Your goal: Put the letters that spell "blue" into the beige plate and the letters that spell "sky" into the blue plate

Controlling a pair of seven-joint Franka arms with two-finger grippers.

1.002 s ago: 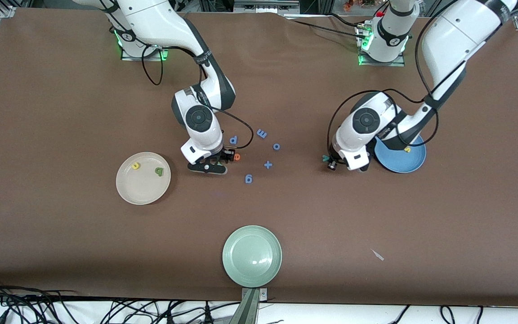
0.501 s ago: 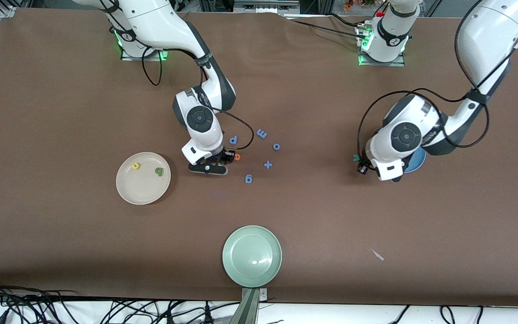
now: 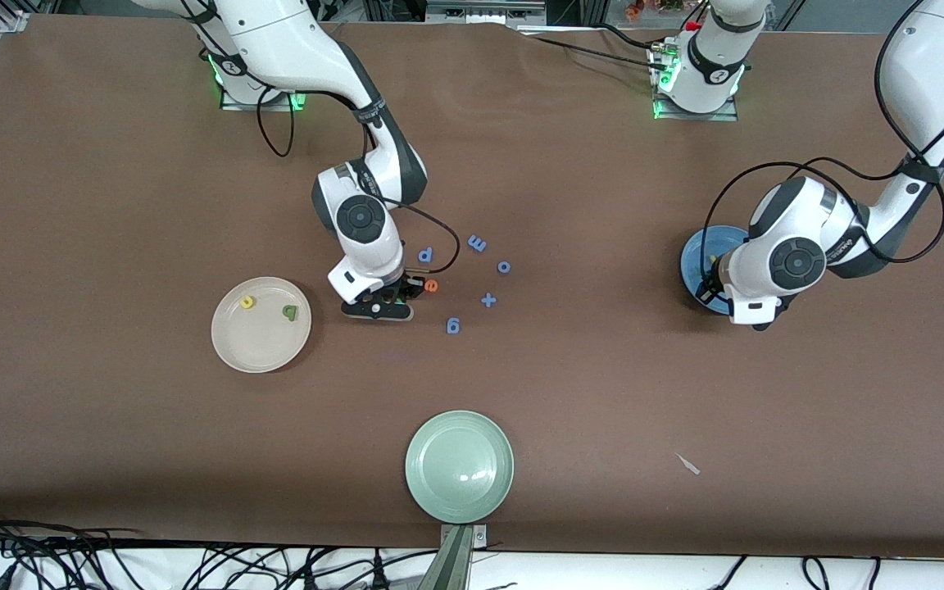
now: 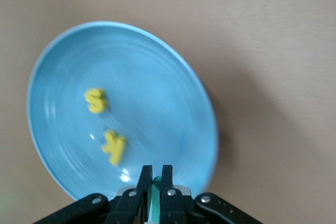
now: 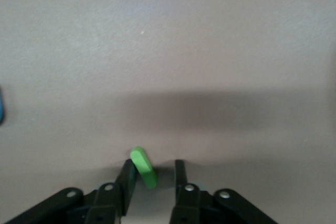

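Note:
The blue plate (image 4: pixel 168 85) holds a yellow s (image 4: pixel 96 100) and a yellow k (image 4: pixel 114 147). My left gripper (image 4: pixel 156 174) hangs over that plate's rim, shut on the teal y (image 4: pixel 156 188). My right gripper (image 5: pixel 153 165) is down at the table with its jaws open around the thin green l (image 5: pixel 143 167), which leans on one finger with a gap to the other. The orange e (image 3: pixel 432 285) lies beside the right gripper (image 3: pixel 378 307). The beige plate (image 3: pixel 260 348) holds the yellow u (image 3: pixel 247 302) and the dark green b (image 3: pixel 290 310).
Several blue letters and a blue plus sign (image 3: pixel 488 300) lie scattered near the orange e, toward the table's middle. A pale green plate (image 3: pixel 459 466) sits near the front edge. A small white scrap (image 3: pixel 688 464) lies toward the left arm's end.
My left arm has carried the teal y toward its own end of the table, to over the blue plate. The right gripper's jaws have narrowed around the green l.

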